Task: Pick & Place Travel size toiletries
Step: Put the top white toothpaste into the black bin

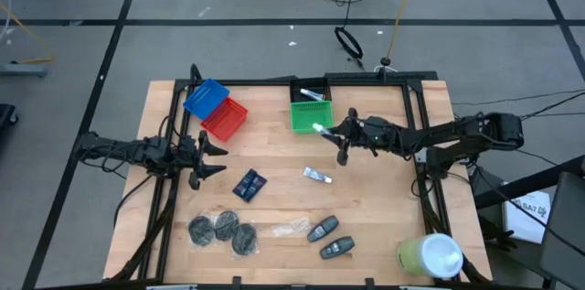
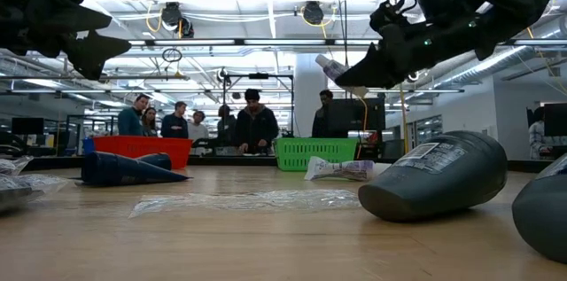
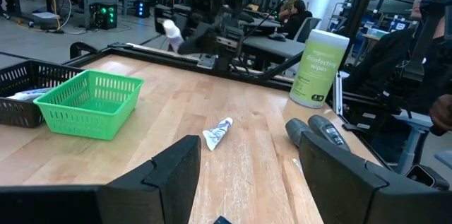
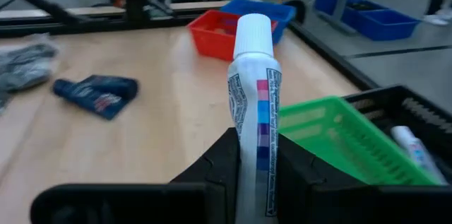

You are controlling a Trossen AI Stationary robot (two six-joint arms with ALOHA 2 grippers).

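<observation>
Right hand (image 4: 254,157) grips white tube (image 4: 253,104) above green basket (image 4: 339,136).

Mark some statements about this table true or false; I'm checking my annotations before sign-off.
1. The right end effector grips a white tube with a white cap. True.
2. The green mesh plastic basket holds three tubes. False: nothing shows in it.
3. The left end effector is open and holds nothing. True.
4. Another small white tube lies on the wooden table. True.
5. The red plastic basket sits inside the green one. False: it sits apart, beside a blue plastic basket.
</observation>
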